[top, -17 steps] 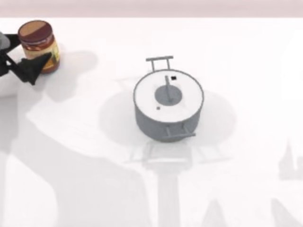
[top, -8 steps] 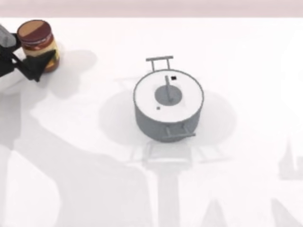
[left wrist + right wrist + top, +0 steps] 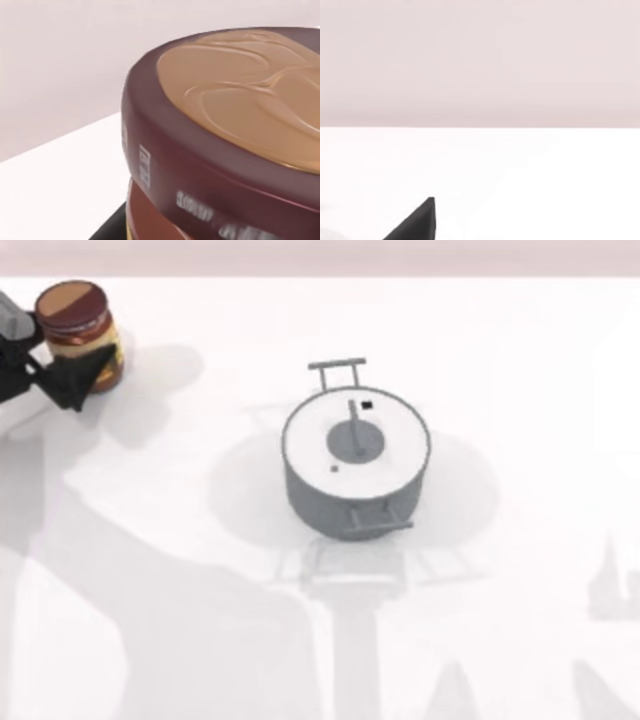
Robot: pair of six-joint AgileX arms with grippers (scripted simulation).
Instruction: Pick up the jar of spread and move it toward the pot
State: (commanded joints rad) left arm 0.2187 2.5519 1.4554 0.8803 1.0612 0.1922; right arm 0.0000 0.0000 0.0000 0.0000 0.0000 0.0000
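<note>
With my left gripper [image 3: 62, 362] clamped around the small red-lidded, orange-labelled jar of spread [image 3: 82, 335] at the table's far left, I've got the whole carry to the wide grey white-lidded pot [image 3: 356, 455] left.

Bright, washed-out light leaves soft grey shadows across the white table [image 3: 520, 360], with mild blur throughout.
</note>
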